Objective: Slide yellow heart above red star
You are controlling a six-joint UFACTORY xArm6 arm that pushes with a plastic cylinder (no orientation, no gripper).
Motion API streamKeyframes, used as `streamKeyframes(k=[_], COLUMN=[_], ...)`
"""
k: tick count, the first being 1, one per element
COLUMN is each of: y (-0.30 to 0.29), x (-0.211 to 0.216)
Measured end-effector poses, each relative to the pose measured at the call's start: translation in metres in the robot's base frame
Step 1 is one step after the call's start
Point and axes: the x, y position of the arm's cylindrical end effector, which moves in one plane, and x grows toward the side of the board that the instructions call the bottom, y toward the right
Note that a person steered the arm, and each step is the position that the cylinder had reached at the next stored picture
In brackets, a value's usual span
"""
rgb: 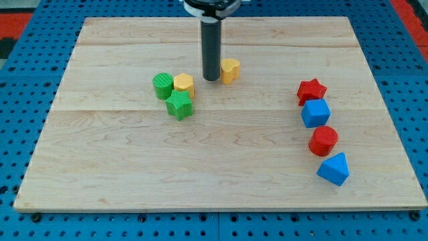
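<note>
The yellow heart (230, 69) lies on the wooden board near the view's top centre. My tip (211, 78) stands right beside the heart's left side, touching or nearly touching it. The red star (311, 90) lies well to the right of the heart and slightly lower, at the top of a column of blocks on the view's right.
Below the red star lie a blue cube (315, 112), a red cylinder (324, 140) and a blue triangular block (334, 169). Left of my tip cluster a green cylinder (162, 86), a yellow hexagonal block (183, 84) and a green star (179, 105). The board's (120, 167) edges border blue pegboard.
</note>
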Motion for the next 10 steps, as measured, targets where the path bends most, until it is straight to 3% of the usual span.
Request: streamKeyframes(k=[2,3,5,7,8,10], y=[0.096,0.057,0.096,0.088,0.125,0.145], x=[-0.008,-0.009,-0.013,-0.037,-0.034,-0.021])
